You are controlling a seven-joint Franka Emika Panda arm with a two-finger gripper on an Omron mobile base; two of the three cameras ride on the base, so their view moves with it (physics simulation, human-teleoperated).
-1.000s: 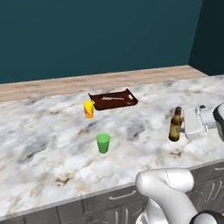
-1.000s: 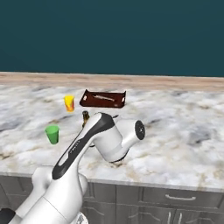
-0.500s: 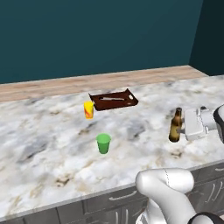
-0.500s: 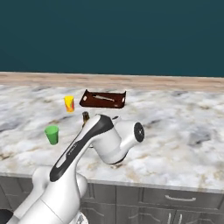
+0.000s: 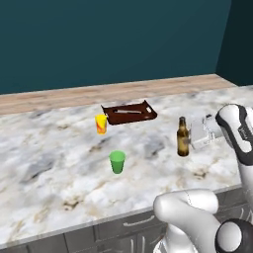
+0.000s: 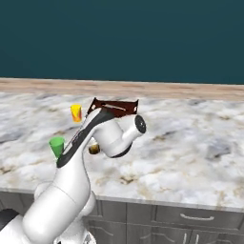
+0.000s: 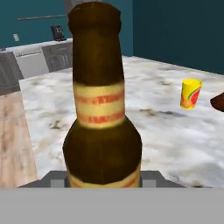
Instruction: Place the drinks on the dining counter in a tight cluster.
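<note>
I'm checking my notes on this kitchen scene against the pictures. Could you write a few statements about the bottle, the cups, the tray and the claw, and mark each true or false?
1. The brown beer bottle stands upright on the marbled counter. True.
2. The claw is closed on the beer bottle from the side. True: the bottle sits right between its fingers in the hand view.
3. The green cup lies tipped on its side. False: it stands upright.
4. The yellow-orange cup stands inside the dark brown tray. False: it stands on the counter beside the tray.
5. The green cup is touching the beer bottle. False: bare counter lies between them.
</note>
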